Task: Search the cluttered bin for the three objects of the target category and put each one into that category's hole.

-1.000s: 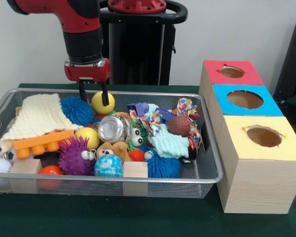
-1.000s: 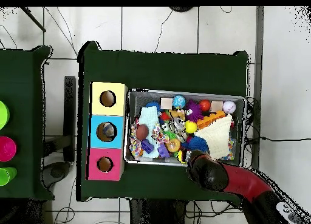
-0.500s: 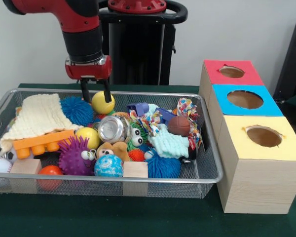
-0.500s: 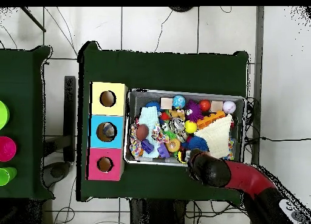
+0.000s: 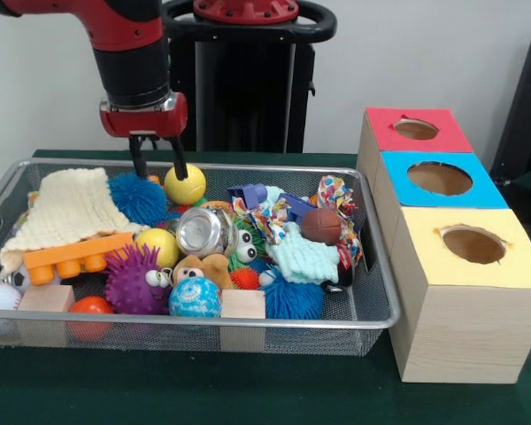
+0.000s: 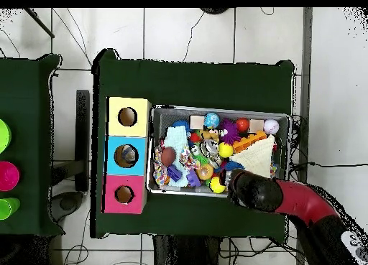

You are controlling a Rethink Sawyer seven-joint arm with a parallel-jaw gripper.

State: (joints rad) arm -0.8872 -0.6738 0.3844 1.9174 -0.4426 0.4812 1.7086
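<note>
The claw [image 5: 157, 168] hangs spread and empty over the far edge of the wire bin [image 5: 248, 320], its two fingers straddling open air just beside the yellow ball [image 5: 185, 185], which rests against the bin's far rim. Nothing is gripped. Along the near edge lie a blue patterned ball [image 5: 195, 298], a wooden block [image 5: 242, 304], a purple spiky ball [image 5: 133, 280] and a baseball [image 5: 0, 296]; mid-bin sit a tin can [image 5: 203, 232] and a small brown ball [image 5: 320, 225]; a cream cloth [image 5: 69, 209] covers the far left corner. The three boxes stand outside the bin's right edge: yellow box [image 5: 467, 243] nearest, blue box [image 5: 438, 178], red box [image 5: 415, 129] farthest. What the holes contain cannot be seen, so progress is judged early, with the bin heavily loaded. Clearance above the far rim is open; within the bin, items are packed touching, leaving little room for a clean descent.
</note>
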